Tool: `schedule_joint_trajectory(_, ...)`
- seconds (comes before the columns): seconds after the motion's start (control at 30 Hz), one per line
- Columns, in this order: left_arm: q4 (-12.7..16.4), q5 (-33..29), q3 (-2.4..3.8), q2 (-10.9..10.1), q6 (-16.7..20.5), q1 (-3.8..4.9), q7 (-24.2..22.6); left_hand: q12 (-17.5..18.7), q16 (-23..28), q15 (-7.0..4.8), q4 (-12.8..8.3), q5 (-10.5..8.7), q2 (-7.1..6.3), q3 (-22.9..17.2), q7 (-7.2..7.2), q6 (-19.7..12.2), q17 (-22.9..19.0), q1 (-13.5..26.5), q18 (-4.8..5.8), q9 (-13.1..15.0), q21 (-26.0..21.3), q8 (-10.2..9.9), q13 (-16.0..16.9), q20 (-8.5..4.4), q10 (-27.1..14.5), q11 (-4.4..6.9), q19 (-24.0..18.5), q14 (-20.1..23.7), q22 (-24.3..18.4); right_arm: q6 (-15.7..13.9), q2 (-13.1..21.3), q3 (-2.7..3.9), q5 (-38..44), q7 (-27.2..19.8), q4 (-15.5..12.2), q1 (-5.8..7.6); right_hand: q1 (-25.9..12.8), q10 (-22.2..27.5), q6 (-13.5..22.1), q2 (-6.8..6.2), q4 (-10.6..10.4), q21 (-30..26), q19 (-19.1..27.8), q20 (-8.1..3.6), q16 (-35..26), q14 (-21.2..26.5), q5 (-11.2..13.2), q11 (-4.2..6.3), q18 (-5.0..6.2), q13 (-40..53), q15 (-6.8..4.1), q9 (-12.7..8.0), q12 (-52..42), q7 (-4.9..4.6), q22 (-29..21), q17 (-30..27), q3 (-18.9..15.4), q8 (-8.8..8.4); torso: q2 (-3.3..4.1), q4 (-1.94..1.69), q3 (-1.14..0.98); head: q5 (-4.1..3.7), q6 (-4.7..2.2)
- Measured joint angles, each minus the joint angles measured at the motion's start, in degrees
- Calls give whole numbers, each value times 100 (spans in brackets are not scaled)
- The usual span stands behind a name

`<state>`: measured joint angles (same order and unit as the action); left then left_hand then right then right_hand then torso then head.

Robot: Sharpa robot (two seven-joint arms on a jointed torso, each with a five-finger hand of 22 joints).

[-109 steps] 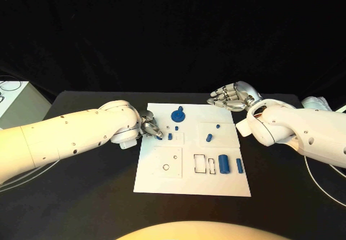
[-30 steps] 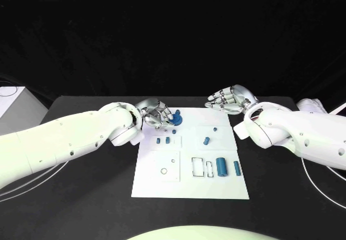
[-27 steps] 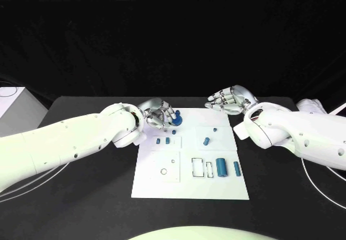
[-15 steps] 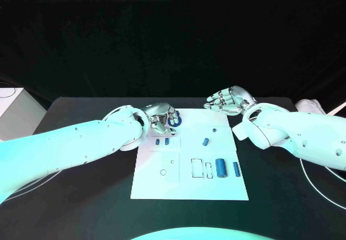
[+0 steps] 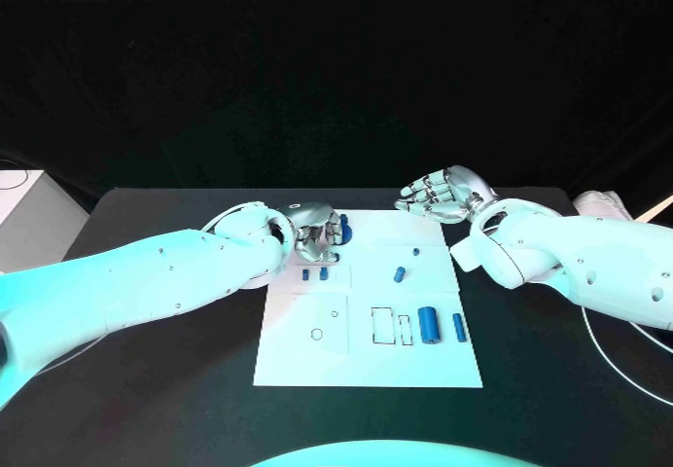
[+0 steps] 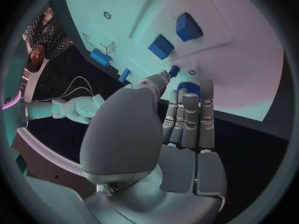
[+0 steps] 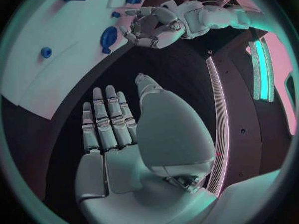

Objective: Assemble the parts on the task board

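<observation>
Left hand over board's far edge; right hand idle.
White rectangular task board (image 5: 368,341) lies mid-surface; left hand (image 5: 317,233), fingers apart, hovers beside round blue disc part (image 5: 343,230), grasp undeterminable; right hand (image 5: 441,195) released, off-board.

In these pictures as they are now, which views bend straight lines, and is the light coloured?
Both wrist views bend the task board edges, the fisheye effect; the head view keeps them straight. Cyan light tints the arms in the head view; pink falls on the board in the left wrist view.
</observation>
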<state>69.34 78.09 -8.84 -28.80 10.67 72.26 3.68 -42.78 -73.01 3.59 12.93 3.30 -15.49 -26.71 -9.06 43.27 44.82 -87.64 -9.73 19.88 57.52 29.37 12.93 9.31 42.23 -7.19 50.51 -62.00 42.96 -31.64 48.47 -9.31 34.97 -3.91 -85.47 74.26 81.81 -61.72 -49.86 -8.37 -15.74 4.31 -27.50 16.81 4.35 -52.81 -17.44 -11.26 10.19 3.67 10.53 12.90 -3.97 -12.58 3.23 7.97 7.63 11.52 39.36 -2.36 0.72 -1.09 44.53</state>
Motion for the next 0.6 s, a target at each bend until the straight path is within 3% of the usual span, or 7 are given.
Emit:
schedule_joint_trajectory(0.1,-43,52,0,36,-86,0,43,61,-160,-34,-81,0,0,-224,3,142,103,0,-1,-83,109,-63,-75,-17,143,7,47,-113,78,-1,0,0,0,-1,-4,0,0,0,0,0,0,0,0,0,0,0,-3,0,0,0,0,0,0,0,0,0,0,0,-1,-2,0,-8,7)
schedule_joint_trajectory(0.17,-67,82,-1,63,-148,-1,68,166,-267,-42,-186,0,-73,-502,15,263,91,113,0,-193,218,-182,-185,-28,262,17,71,-121,183,-1,0,0,0,-2,-7,0,0,0,0,0,0,0,0,0,0,0,-32,0,0,0,0,0,0,0,0,-6,0,0,-1,-2,-3,-11,12)
schedule_joint_trajectory(0.6,-158,160,-2,216,-354,-4,111,241,-382,-45,-370,0,-51,-763,7,375,87,207,0,-275,358,-247,-291,-38,380,34,121,-179,373,-2,3,0,0,-5,-29,0,0,0,0,0,0,0,0,0,0,0,-32,0,0,0,0,1,0,0,0,-5,0,0,-5,-2,-3,-41,33)
